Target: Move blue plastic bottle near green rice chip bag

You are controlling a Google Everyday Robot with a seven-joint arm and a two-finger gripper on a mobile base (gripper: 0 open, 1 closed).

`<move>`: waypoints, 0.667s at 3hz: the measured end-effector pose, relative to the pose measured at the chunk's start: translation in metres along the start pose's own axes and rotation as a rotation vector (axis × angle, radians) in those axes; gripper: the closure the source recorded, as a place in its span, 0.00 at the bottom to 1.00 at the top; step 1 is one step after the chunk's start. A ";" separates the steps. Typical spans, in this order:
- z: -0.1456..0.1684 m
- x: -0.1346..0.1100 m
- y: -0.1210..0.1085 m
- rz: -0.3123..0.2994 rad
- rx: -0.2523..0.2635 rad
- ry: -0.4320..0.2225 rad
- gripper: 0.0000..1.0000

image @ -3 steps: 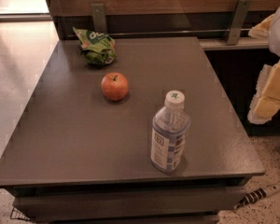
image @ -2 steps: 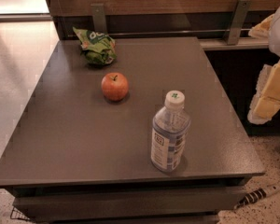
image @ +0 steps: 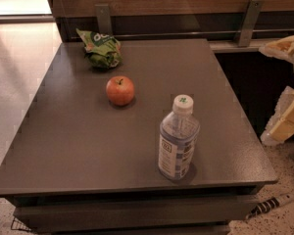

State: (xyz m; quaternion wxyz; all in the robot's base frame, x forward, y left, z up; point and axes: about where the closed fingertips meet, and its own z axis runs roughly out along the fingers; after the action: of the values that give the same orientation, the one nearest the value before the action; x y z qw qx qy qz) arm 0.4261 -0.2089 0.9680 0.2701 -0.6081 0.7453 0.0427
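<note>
Change since earlier: only the claw has shifted. The bottle, bag and apple all sit where they did a second ago.
Blue plastic bottle: stands upright with its cap on, close to the front edge of the counter and right of centre.
Green rice chip bag: lies crumpled at the back left of the counter, well apart from the bottle.
Apple: sits between the two, nearer the bag and roughly on the straight line from bottle to bag.
Claw: the pale shape at the far right of the view, off the counter's right side and touching nothing. It is spread, not pressed together.
Step in hand: by my reading the reach has just begun, so almost the whole task is still ahead.
Risk, tipping: the bottle is tall on a narrow base. A sideways nudge on approach, or a grip taken too near the cap, could topple it.
Risk, edge: the front edge is so near that a toppled bottle could roll off.
Risk, apple: a low carry straight toward the bag could clip the apple and set it rolling.
Risk, bag: it looks light, so a bump would probably push it away. A bottle set down on its wrinkled edge would stand tilted.
</note>
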 end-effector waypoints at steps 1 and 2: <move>0.018 -0.012 0.013 -0.023 -0.023 -0.170 0.00; 0.049 -0.047 0.038 0.048 -0.101 -0.458 0.00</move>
State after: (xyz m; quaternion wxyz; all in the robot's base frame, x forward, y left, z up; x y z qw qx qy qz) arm 0.4132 -0.1383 0.9381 0.4005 -0.5773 0.6756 0.2233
